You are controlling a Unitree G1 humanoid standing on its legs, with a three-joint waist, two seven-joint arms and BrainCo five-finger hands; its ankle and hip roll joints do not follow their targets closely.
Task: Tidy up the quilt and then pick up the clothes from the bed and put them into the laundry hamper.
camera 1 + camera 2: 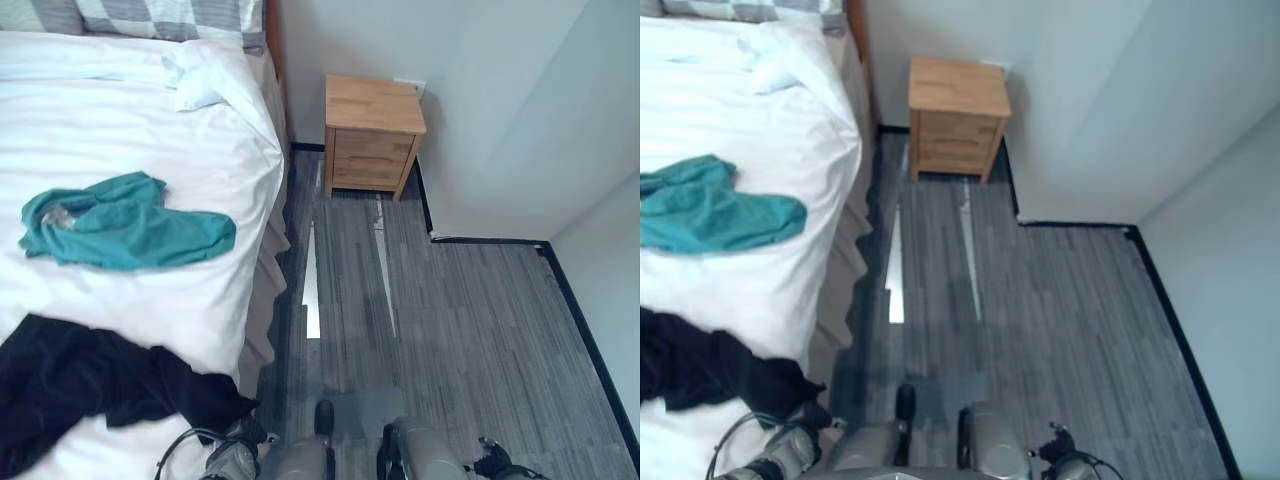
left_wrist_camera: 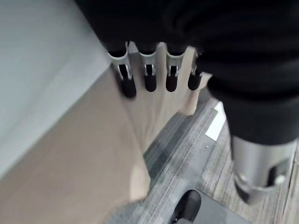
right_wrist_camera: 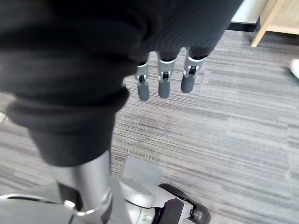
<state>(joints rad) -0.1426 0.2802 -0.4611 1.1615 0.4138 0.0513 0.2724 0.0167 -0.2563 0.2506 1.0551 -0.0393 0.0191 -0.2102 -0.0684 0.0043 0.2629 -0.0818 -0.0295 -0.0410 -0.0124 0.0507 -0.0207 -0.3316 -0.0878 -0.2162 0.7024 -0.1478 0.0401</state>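
Observation:
A white quilt (image 1: pixel 140 130) covers the bed, with a bunched fold (image 1: pixel 195 80) near the grey checked pillows (image 1: pixel 170 15). A teal garment (image 1: pixel 125 225) lies crumpled in the middle of the bed. A black garment (image 1: pixel 90 380) is spread at the near end, reaching the bed's edge. My left hand (image 2: pixel 148 74) hangs beside the bed's beige skirt (image 2: pixel 70 154), fingers straight and holding nothing. My right hand (image 3: pixel 163 79) hangs over the grey floor, fingers straight and empty.
A wooden nightstand (image 1: pixel 370 130) stands against the far wall, right of the bed's head. Grey plank floor (image 1: pixel 450 320) runs between the bed and the white wall on the right, which steps inward at a corner (image 1: pixel 435 235).

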